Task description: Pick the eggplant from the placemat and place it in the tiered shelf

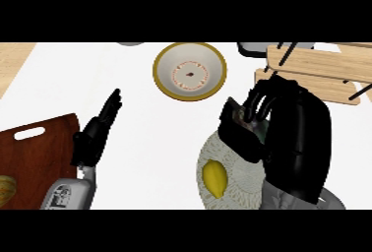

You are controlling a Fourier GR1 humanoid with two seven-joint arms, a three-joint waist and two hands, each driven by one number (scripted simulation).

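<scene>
One broad white counter (145,147) carries everything here. It is kept bare through the middle, which by my reading gives the arms room to travel.

The right hand (291,130) is the biggest shape in the head view. It hangs above the far edge of the placemat (236,189), its fingers (265,98) curled down and its thumb (236,130) set against them, the way a hand closes round a plump vegetable. The eggplant (254,126) shows only as a dark sliver in that gap, so it is held, I think, though I cannot tell whether it is off the mat yet.

The tiered shelf (320,69) stands at the far right, just beyond those fingers. That closeness suits a short carry up and over onto its wooden slats.

A brown cutting board (40,162) lies at the left edge, well apart from the work, with an orange-brown thing (4,190) at its near corner, too cropped to name.

A yellow-rimmed plate (190,72) sits at the far middle, clear of the route to the shelf.

The left hand (98,135) rests beside the board, fingers straight and together, pointing away. It is idle, likely parked there so as not to cross the working arm.

A yellow fruit (213,178) remains on the mat's left part, untouched, since the task does not call for it.
</scene>
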